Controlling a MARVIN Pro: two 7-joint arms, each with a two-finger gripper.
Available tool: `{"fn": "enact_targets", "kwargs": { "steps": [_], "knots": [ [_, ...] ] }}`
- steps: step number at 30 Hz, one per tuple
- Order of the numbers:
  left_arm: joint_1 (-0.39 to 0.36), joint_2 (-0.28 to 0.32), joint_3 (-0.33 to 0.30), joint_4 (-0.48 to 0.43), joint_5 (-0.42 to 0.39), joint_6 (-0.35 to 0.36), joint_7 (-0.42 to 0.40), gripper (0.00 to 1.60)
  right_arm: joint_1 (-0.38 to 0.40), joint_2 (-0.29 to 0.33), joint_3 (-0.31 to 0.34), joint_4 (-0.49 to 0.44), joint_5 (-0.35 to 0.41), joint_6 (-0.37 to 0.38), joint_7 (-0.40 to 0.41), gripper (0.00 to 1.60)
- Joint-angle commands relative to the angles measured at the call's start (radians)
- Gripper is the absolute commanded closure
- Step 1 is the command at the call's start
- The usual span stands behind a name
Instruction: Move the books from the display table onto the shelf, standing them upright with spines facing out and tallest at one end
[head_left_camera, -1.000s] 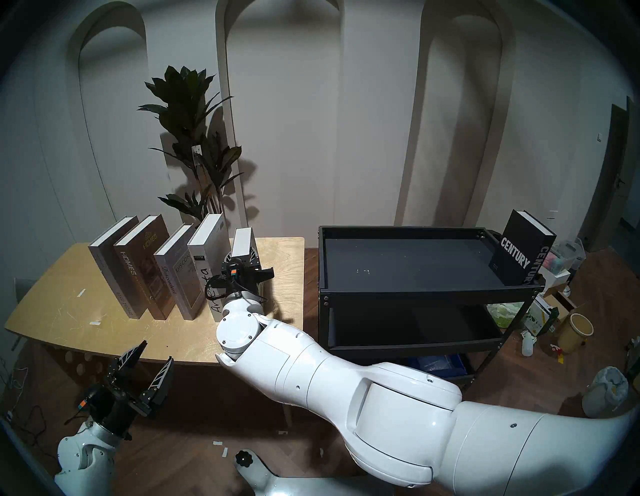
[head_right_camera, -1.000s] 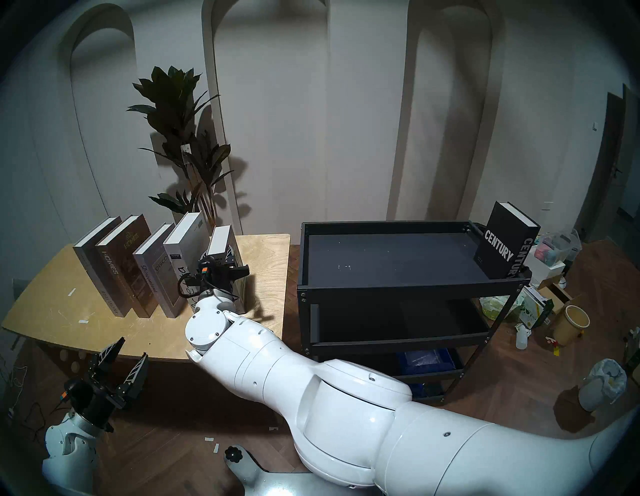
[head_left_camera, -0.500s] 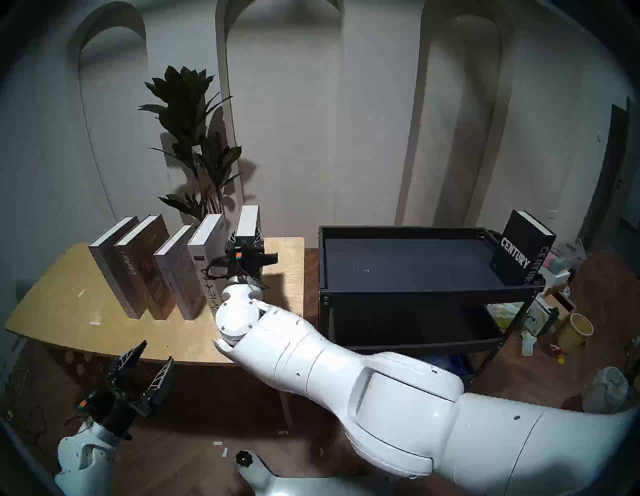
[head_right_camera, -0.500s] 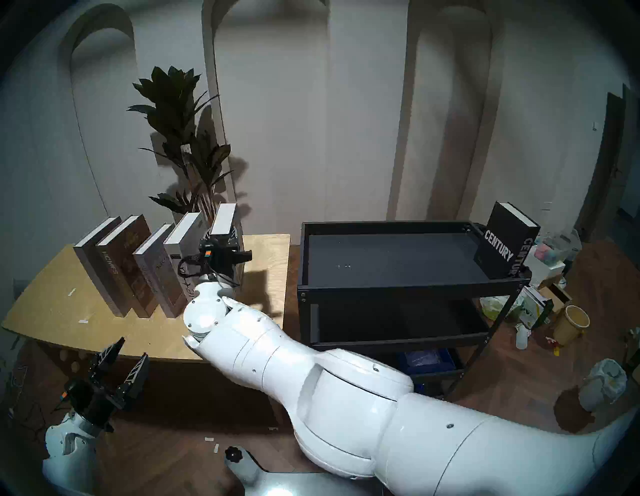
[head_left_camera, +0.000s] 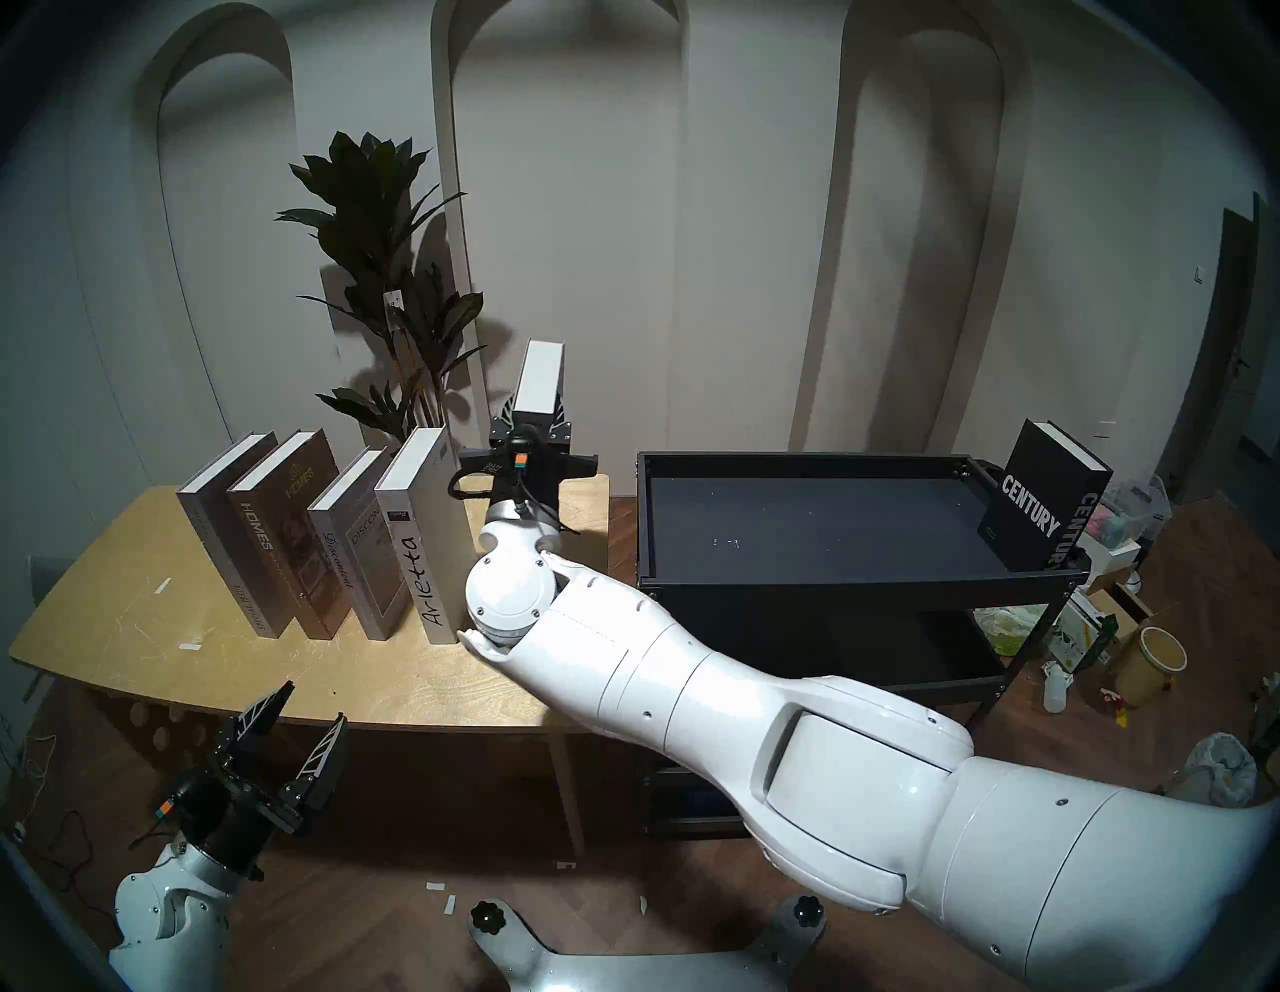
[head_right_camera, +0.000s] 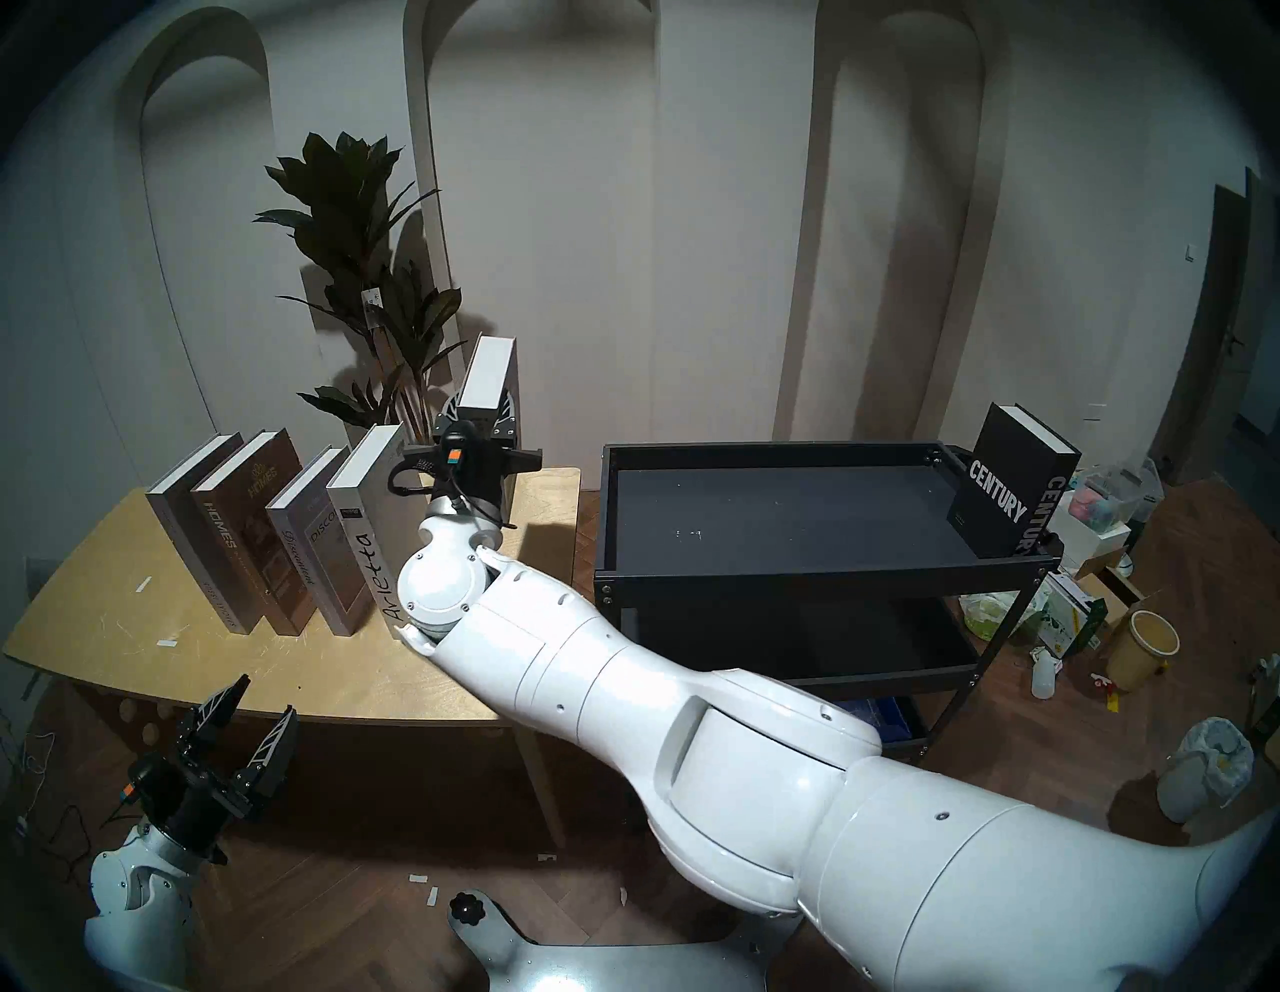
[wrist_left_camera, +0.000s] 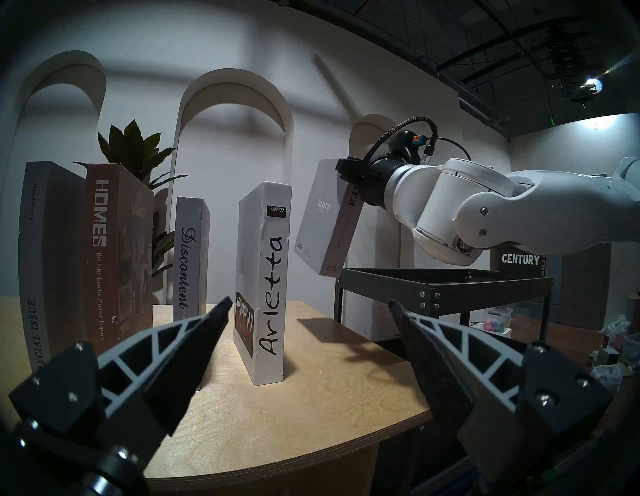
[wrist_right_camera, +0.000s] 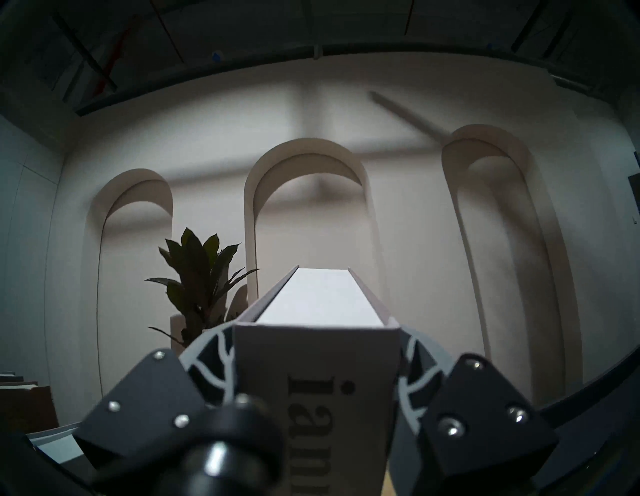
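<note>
My right gripper (head_left_camera: 530, 415) is shut on the grey "ianra" book (head_left_camera: 541, 377) and holds it tilted in the air above the display table's (head_left_camera: 138, 623) right end, left of the black shelf (head_left_camera: 859, 578). In the right wrist view the book (wrist_right_camera: 318, 301) sits between the fingers (wrist_right_camera: 207, 350). "Special Issue" (head_left_camera: 221, 526), "HOMES" (head_left_camera: 277, 519), "Discontent" (head_left_camera: 353, 540) and "Arletta" (head_left_camera: 415, 533) stand upright in a row on the table. "CENTURY" (head_left_camera: 1039, 512) stands at the right end of the shelf's top level. My left gripper (head_left_camera: 313, 703) is open and empty, in front of the table's front edge.
A potted plant (head_left_camera: 388, 277) stands behind the table. Boxes, a yellow bucket (head_left_camera: 1153, 665) and a white bin (head_left_camera: 1219, 769) clutter the floor right of the shelf. The shelf has lower tiers under its rimmed top.
My right gripper has lifted the "ianra" book off the table, up and to the right toward the shelf. The left arm has not moved.
</note>
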Motion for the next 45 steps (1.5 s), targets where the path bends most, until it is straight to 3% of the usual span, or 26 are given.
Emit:
{"fn": "enact_targets", "kwargs": {
  "steps": [1, 14, 19, 22, 25, 27, 33, 45],
  "knots": [
    [-0.002, 0.001, -0.001, -0.01, -0.001, -0.002, -0.002, 0.0, 0.016, 0.119, 0.021, -0.119, -0.044, 0.015, -0.035, 1.6],
    [-0.003, 0.001, 0.0, -0.007, -0.001, -0.002, -0.002, 0.0, -0.006, 0.276, 0.055, -0.275, -0.1, 0.03, -0.107, 1.6],
    [-0.003, 0.001, 0.0, -0.006, -0.001, -0.002, -0.002, 0.0, -0.048, 0.372, 0.083, -0.348, -0.105, 0.066, -0.123, 1.6],
    [-0.003, 0.001, 0.0, -0.006, -0.001, -0.002, -0.002, 0.0, -0.058, 0.385, 0.105, -0.355, -0.1, 0.075, -0.124, 1.6],
    [-0.004, 0.002, 0.0, -0.005, -0.001, -0.002, -0.002, 0.0, -0.065, 0.444, 0.131, -0.376, -0.1, 0.095, -0.117, 1.6],
    [-0.004, 0.002, 0.0, -0.005, -0.001, -0.002, -0.002, 0.0, -0.063, 0.443, 0.146, -0.377, -0.099, 0.099, -0.116, 1.6],
    [-0.004, 0.002, 0.0, -0.003, -0.001, -0.002, -0.002, 0.0, -0.045, 0.523, 0.193, -0.416, -0.098, 0.119, -0.099, 1.6],
    [-0.005, 0.002, 0.0, 0.0, -0.001, -0.002, -0.002, 0.0, -0.071, 0.67, 0.244, -0.463, -0.073, 0.166, 0.017, 1.6]
  ]
}}
